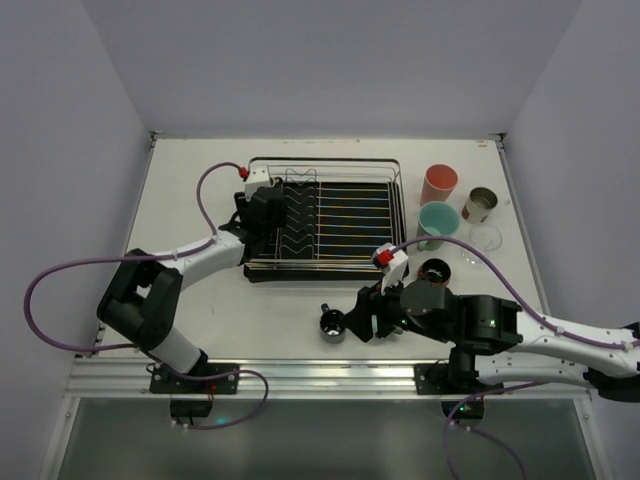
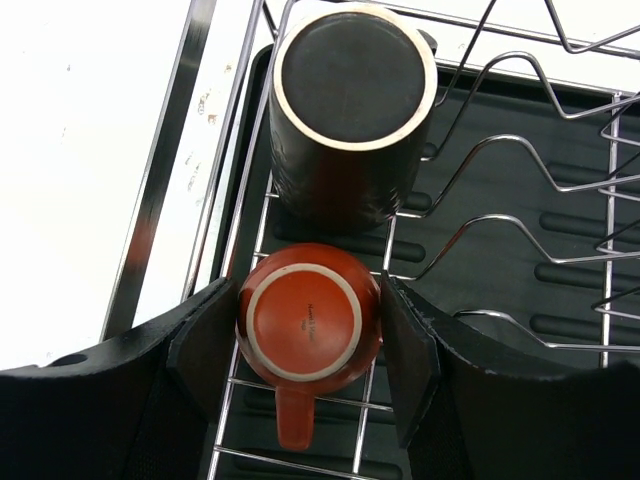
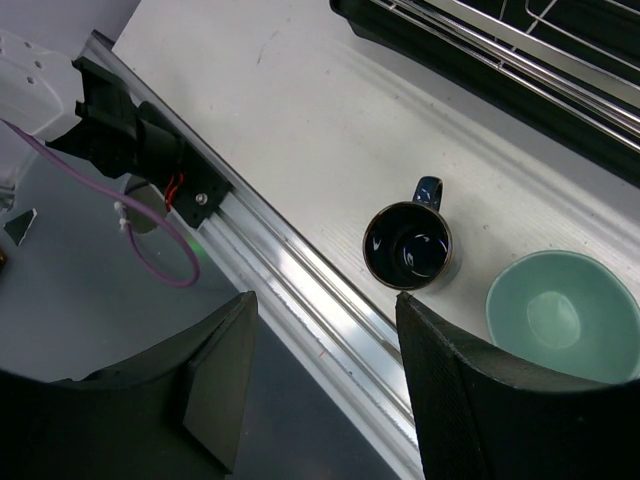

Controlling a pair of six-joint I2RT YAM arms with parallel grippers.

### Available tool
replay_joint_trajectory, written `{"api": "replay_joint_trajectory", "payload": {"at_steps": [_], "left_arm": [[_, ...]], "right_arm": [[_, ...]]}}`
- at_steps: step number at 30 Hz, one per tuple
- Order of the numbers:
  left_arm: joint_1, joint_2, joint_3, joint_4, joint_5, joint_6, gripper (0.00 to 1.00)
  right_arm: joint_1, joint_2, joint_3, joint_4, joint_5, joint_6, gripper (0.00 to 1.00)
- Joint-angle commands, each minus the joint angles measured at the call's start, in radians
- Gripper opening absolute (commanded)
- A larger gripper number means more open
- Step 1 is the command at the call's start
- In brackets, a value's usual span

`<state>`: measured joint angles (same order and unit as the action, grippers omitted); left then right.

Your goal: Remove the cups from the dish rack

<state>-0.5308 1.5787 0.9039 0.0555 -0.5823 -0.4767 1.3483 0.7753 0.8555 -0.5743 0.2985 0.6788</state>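
Observation:
The dish rack [image 1: 325, 215] stands mid-table. In the left wrist view an upside-down orange mug [image 2: 305, 320] and an upside-down black cup with a cream rim [image 2: 350, 100] stand at the rack's left end [image 2: 160, 170]. My left gripper [image 2: 305, 345] is open with a finger close on each side of the orange mug; in the top view it [image 1: 268, 212] hides both cups. My right gripper [image 3: 325, 390] is open and empty over the table's front part, just right of a dark shiny mug [image 3: 408, 245] that stands upright on the table [image 1: 331, 323].
A mint cup [image 3: 555, 315] stands beside the dark mug. At the right of the rack stand a pink tumbler [image 1: 439, 183], a mint mug [image 1: 437, 220], a metal cup [image 1: 480, 205], a clear glass [image 1: 484, 238] and a brown-orange cup with a black inside [image 1: 435, 270]. The aluminium front rail [image 1: 300, 375] lies near my right gripper [image 1: 358, 322].

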Motion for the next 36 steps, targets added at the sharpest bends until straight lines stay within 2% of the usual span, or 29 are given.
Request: {"api": "replay_joint_trajectory", "payload": {"at_steps": [1,6,11,21,29,32,36], "left_arm": [[0.014,0.04,-0.005,0.024,-0.014,-0.011,0.51],[0.012,-0.006,-0.005,0.033,0.006,-0.005,0.27],[-0.02,-0.075,-0.007,0.032,-0.013,0.003,0.16],[-0.049,-0.161,0.012,0.004,-0.057,0.029,0.04],[-0.07,-0.252,0.0,-0.031,-0.073,0.029,0.0],[-0.08,-0.319,0.0,-0.054,-0.05,0.02,0.0],[-0.08,-0.449,-0.022,-0.097,0.047,-0.031,0.0]], "right_arm": [[0.005,-0.019,-0.013,0.027,0.021,0.015,0.6],[0.005,-0.011,-0.01,0.034,0.018,0.013,0.6],[0.005,0.015,-0.009,0.047,0.005,0.01,0.6],[0.005,0.019,-0.012,0.111,0.016,-0.004,0.6],[-0.012,0.062,-0.042,0.332,0.064,-0.015,0.59],[-0.07,0.085,-0.055,0.447,0.031,-0.009,0.59],[-0.219,0.105,-0.123,0.654,-0.155,0.063,0.59]]}}
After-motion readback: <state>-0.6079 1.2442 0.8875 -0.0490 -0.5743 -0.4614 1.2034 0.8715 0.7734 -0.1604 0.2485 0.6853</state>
